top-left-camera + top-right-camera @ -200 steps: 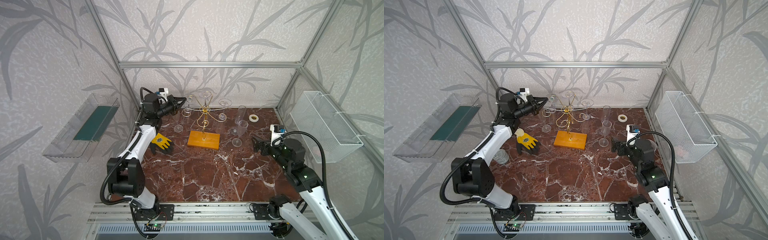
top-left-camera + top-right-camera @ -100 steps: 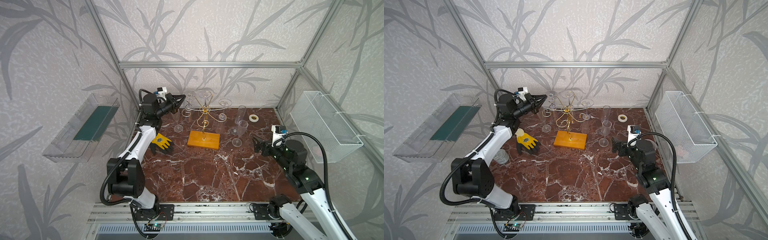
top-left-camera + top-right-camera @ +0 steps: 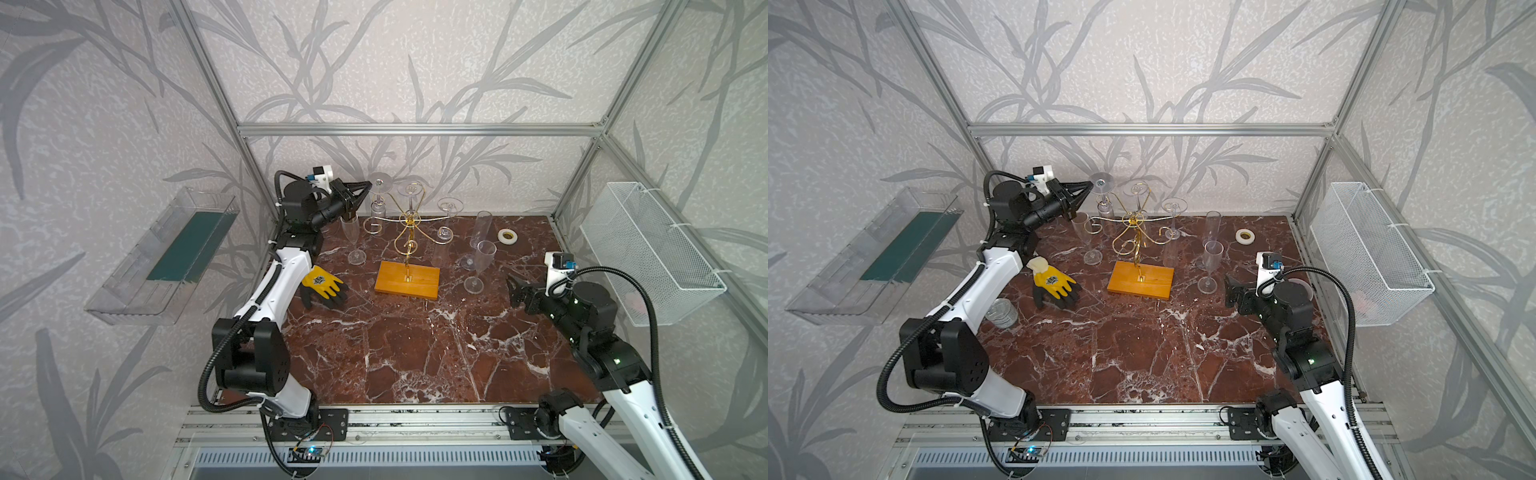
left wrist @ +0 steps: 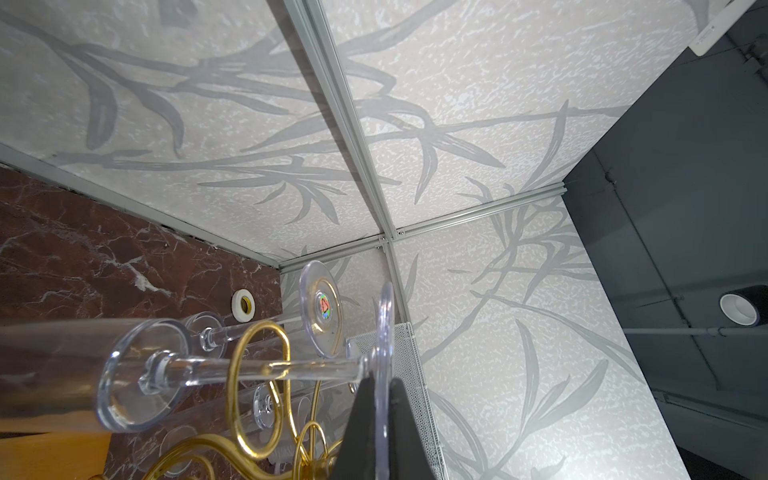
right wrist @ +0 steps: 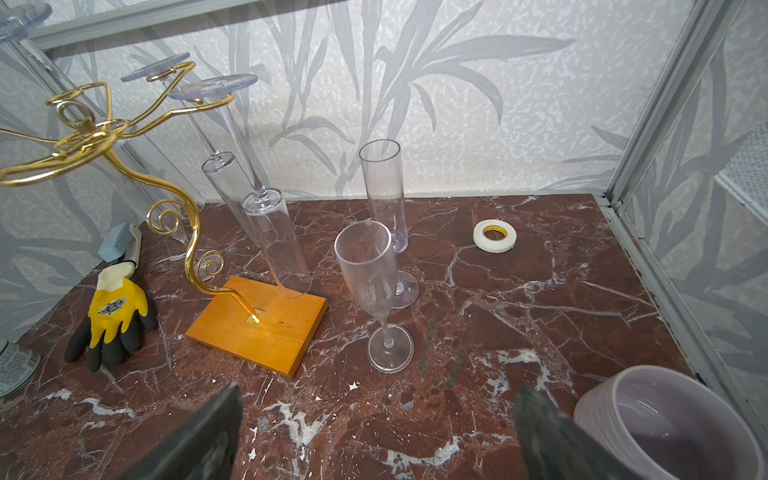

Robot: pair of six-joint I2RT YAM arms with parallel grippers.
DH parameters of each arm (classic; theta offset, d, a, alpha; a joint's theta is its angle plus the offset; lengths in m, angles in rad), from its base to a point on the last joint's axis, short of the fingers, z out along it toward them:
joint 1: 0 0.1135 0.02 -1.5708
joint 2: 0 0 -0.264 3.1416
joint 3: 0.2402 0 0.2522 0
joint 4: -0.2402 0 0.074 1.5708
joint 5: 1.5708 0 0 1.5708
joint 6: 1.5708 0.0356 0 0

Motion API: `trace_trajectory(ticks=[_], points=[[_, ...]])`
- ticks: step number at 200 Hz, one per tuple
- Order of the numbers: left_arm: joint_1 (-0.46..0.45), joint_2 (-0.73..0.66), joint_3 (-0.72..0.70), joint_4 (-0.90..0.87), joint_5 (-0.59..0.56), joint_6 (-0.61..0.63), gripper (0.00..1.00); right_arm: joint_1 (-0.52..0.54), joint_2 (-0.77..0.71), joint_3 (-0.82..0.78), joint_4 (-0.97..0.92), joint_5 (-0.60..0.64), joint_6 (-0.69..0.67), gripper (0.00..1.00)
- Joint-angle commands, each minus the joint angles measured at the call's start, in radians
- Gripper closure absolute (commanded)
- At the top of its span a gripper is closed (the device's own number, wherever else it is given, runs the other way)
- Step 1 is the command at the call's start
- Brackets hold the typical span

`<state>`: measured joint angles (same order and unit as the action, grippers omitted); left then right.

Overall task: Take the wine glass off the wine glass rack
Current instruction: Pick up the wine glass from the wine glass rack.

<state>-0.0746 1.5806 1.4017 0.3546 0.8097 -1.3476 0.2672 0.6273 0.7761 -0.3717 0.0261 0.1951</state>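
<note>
Six clear wine glasses on show: three hanging foot-up (image 3: 450,204) at upper centre, three standing (image 3: 484,257) on the marble. One gold rack (image 3: 407,279). One yellow-black glove (image 3: 322,282), one tape roll (image 3: 508,236), one can (image 3: 1000,313), one lilac pot (image 5: 665,432). One wire basket (image 3: 648,253) at right, one clear bin (image 3: 166,253) at left.

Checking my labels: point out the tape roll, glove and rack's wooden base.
tape roll (image 5: 494,248), right wrist view, its front wall
glove (image 3: 322,282), in a top view, yellow back
wooden base (image 3: 424,283), in a top view, bare top face
</note>
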Motion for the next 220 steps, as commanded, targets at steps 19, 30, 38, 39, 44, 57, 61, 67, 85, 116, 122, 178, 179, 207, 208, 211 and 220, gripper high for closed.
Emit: trace_trajectory(ticks=[19,30,38,39,44,57,61,67,85,116,122,178,179,207,208,211,220], points=[[-0.024,0.041,0.078,-0.011,0.037,-0.002,1.00,-0.003,-0.005,-0.001,0.004,0.009,0.004,0.01],[-0.028,0.047,0.084,-0.016,0.040,-0.004,1.00,-0.003,-0.005,-0.003,0.006,0.009,0.005,0.01],[-0.031,0.052,0.088,-0.018,0.043,-0.005,1.00,-0.003,-0.007,-0.004,0.004,0.009,0.003,0.01],[-0.032,0.053,0.089,-0.018,0.043,-0.005,1.00,-0.003,-0.007,-0.004,0.004,0.009,0.004,0.01],[-0.034,0.054,0.092,-0.020,0.045,-0.007,1.00,-0.003,-0.007,-0.005,0.004,0.009,0.004,0.01],[-0.038,0.056,0.094,-0.017,0.052,-0.013,1.00,-0.003,-0.009,-0.006,0.002,0.011,0.002,0.01],[-0.038,0.055,0.093,-0.017,0.054,-0.014,1.00,-0.003,-0.008,-0.006,0.002,0.013,0.003,0.01],[-0.039,0.053,0.092,-0.014,0.057,-0.019,1.00,-0.004,-0.009,-0.006,0.001,0.013,0.002,0.01],[-0.041,0.040,0.075,-0.006,0.059,-0.024,1.00,-0.004,-0.011,-0.008,0.003,0.014,0.000,0.01],[-0.041,0.006,0.023,0.004,0.054,-0.030,1.00,-0.005,-0.010,-0.010,0.003,0.015,-0.003,0.01],[-0.042,0.000,0.014,0.004,0.053,-0.031,1.00,-0.005,-0.010,-0.009,0.004,0.014,-0.003,0.01],[-0.042,-0.059,-0.054,-0.001,0.041,-0.032,1.00,-0.005,-0.015,-0.009,0.001,0.008,-0.005,0.01],[-0.041,-0.061,-0.055,-0.002,0.041,-0.032,1.00,-0.005,-0.014,-0.009,0.001,0.008,-0.005,0.01],[-0.040,-0.093,-0.082,-0.011,0.030,-0.028,1.00,-0.006,-0.020,-0.008,-0.003,0.010,-0.008,0.01],[-0.040,-0.094,-0.082,-0.011,0.030,-0.027,1.00,-0.007,-0.020,-0.008,-0.003,0.009,-0.008,0.01],[-0.040,-0.098,-0.084,-0.010,0.029,-0.027,1.00,-0.007,-0.020,-0.008,-0.004,0.010,-0.007,0.01],[-0.040,-0.108,-0.088,-0.019,0.027,-0.022,1.00,-0.006,-0.022,-0.009,-0.004,0.009,-0.008,0.01]])
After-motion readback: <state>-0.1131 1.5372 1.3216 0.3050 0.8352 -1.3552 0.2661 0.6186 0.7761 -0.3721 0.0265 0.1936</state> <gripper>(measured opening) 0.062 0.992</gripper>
